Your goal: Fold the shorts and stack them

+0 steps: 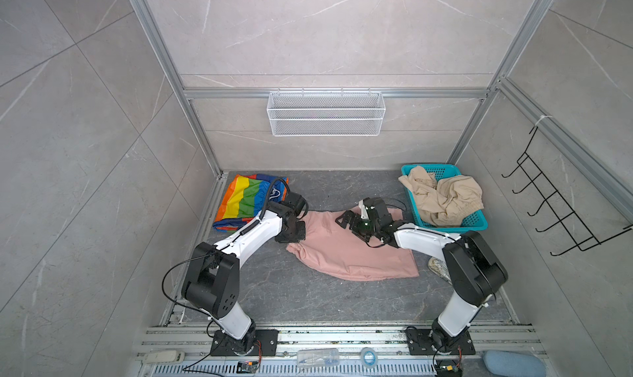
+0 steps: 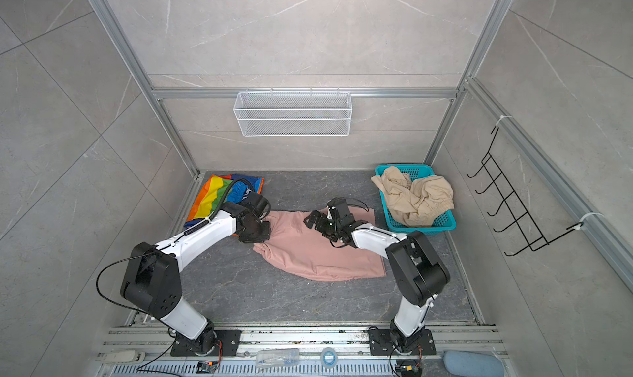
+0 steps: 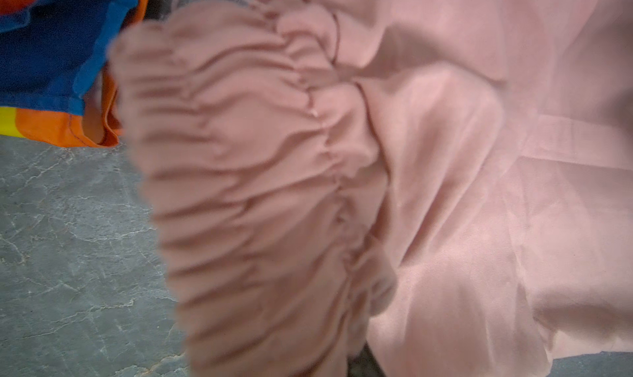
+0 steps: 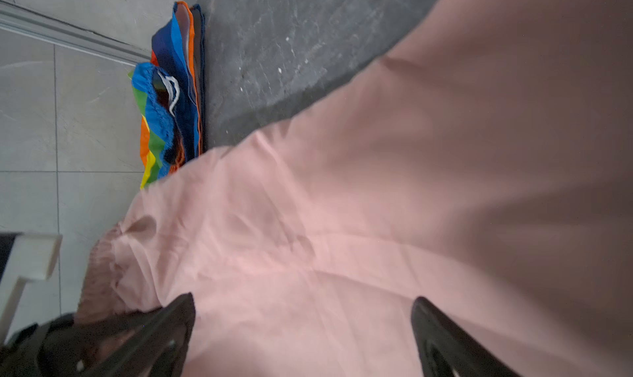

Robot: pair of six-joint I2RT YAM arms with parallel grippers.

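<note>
Three pairs of shorts: each is lying in its own spot in both top views, and none is sitting on another.
Pink shorts (image 1: 352,255): these are lying spread on the dark grey floor (image 1: 308,300) at the centre of the frame, between the two arms. The gathered waistband (image 3: 257,186) is pointing to the left and the leg hems are trailing toward the lower right.
Rainbow shorts (image 1: 245,197): these are lying folded flat left of centre, in the far left corner of the floor against the wall. They are sitting just beside the pink pair's left end, and the left arm is crossing in front of them.
Beige shorts (image 1: 445,197): these are sitting crumpled in the teal basket (image 1: 478,222), right of centre at the far right corner of the floor, and are spilling over its rim.
Left gripper (image 1: 293,236): it is pointing down at the left end of the pink waistband and is pinching the bunched fabric there. In the left wrist view the ruched band is filling much of the frame, close and blurred.
Right gripper (image 1: 349,222): it is hovering over the far middle of the pink shorts with its jaws standing wide apart, gripping nothing. In the right wrist view its black fingers (image 4: 428,317) are showing with pink cloth between them. Whether the tips are touching the cloth cannot be told.
</note>
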